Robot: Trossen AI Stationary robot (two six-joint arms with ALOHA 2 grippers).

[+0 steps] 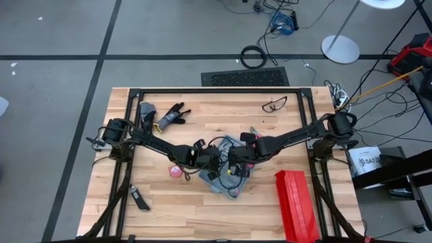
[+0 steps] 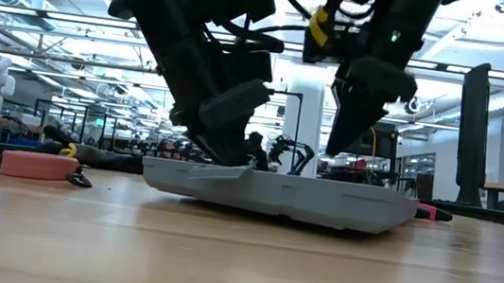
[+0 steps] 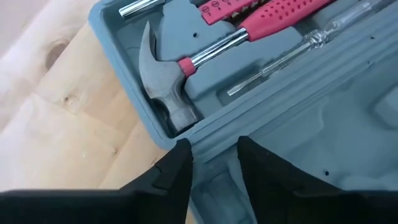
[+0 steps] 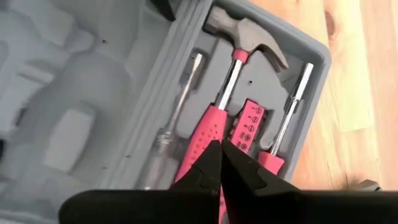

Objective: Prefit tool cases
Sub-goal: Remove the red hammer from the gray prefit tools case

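Open tool case (image 1: pixel 226 177) lying flat mid-surface (image 1: pixel 202 216), left of the red ribbed box (image 1: pixel 295 206). Left claw (image 3: pixel 214 163) astride the case's central ridge, fingers apart, likely steadying it. Right claw (image 4: pixel 220 163) pinched together over the pink-handled hammer (image 4: pixel 233 81), hovering clear of it. Screwdriver (image 4: pixel 171 118) and bit holder (image 4: pixel 247 124) already seated alongside.

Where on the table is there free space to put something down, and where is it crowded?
Bare wood lies along the front edge between the black tool and the red box, and at the back between the gloves and the glasses. The middle is crowded: both arms over the open tool case.
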